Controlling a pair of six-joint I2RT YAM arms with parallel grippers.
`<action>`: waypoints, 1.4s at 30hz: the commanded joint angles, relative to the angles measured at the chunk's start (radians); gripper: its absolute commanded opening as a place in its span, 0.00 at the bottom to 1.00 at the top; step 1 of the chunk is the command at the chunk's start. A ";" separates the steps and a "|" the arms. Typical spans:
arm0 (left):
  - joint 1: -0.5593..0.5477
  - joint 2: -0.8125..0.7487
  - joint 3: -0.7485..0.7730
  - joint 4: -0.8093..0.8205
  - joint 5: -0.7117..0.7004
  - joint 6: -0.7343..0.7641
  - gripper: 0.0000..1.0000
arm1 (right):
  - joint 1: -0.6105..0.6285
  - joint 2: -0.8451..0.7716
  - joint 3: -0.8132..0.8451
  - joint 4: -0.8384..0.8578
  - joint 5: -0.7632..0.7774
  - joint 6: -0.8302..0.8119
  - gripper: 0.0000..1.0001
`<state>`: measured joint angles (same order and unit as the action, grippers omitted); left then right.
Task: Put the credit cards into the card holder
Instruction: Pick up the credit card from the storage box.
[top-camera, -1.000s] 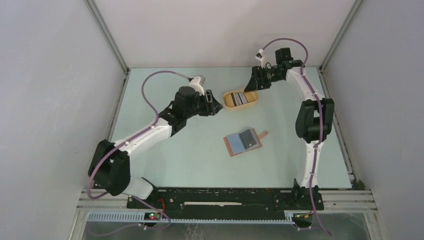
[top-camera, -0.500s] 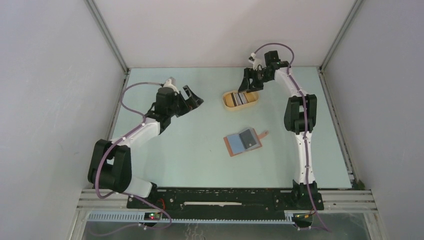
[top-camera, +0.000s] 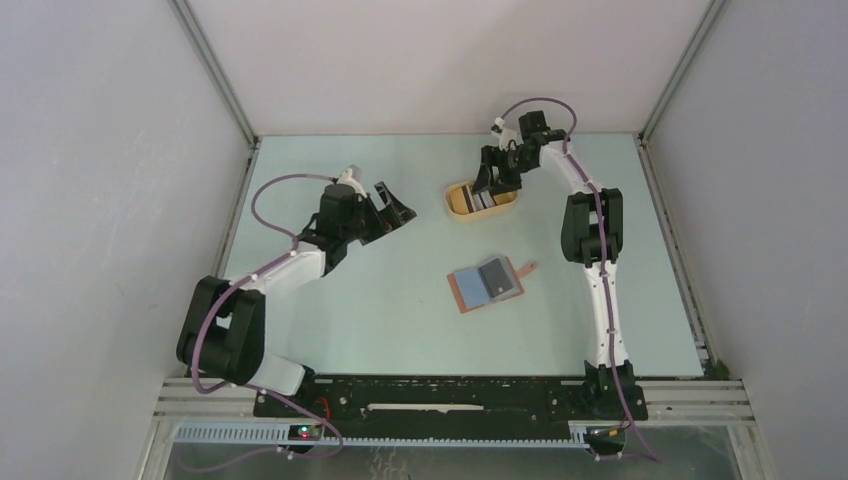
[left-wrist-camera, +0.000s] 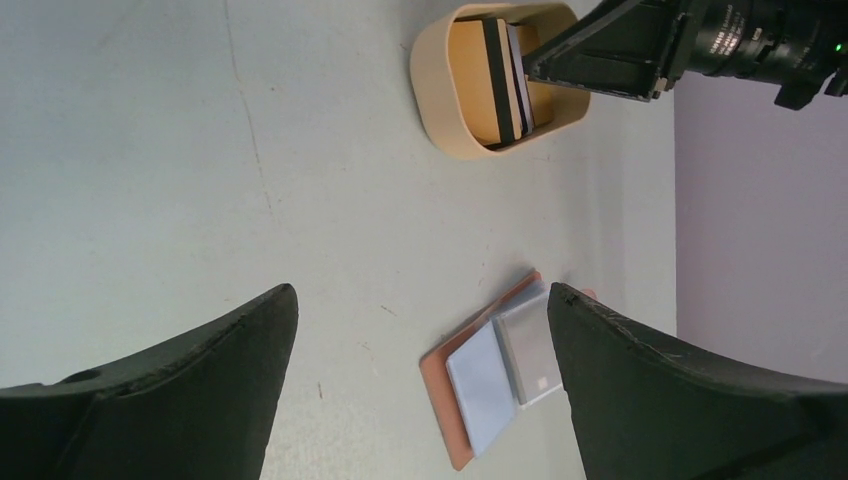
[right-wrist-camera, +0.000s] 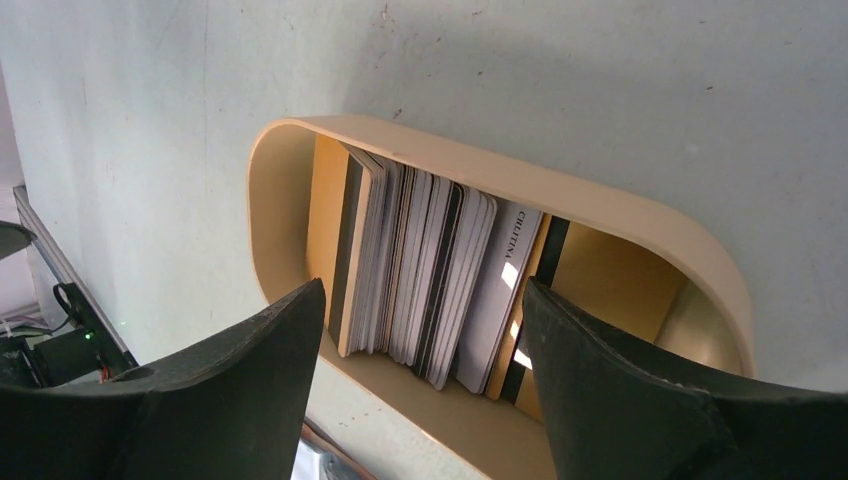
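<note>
Both released: right gripper (right-wrist-camera: 422, 290) above thin upright credit cards (right-wrist-camera: 400, 250) in yellow oval tray (right-wrist-camera: 600, 215); left gripper (left-wrist-camera: 422, 292) empty, at tray's nine o'clock.

The left arm (top-camera: 285, 268) and right arm (top-camera: 603, 300) have white links, bulky black joints and black fingers (left-wrist-camera: 160, 400); a purple cable (top-camera: 540, 100) loops along each.
</note>
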<state>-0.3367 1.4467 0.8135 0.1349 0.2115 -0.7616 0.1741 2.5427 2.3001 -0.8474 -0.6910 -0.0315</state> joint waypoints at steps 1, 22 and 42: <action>-0.016 0.020 0.001 0.046 0.020 -0.013 1.00 | 0.016 0.016 0.041 0.010 0.002 0.027 0.81; -0.030 0.079 0.032 0.058 0.051 -0.019 1.00 | 0.007 -0.031 -0.083 0.154 -0.305 0.220 0.73; -0.034 0.094 0.039 0.066 0.063 -0.028 1.00 | 0.033 0.004 -0.136 0.305 -0.454 0.385 0.67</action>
<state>-0.3645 1.5352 0.8135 0.1619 0.2646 -0.7860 0.1814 2.5496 2.1658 -0.6006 -1.0618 0.2890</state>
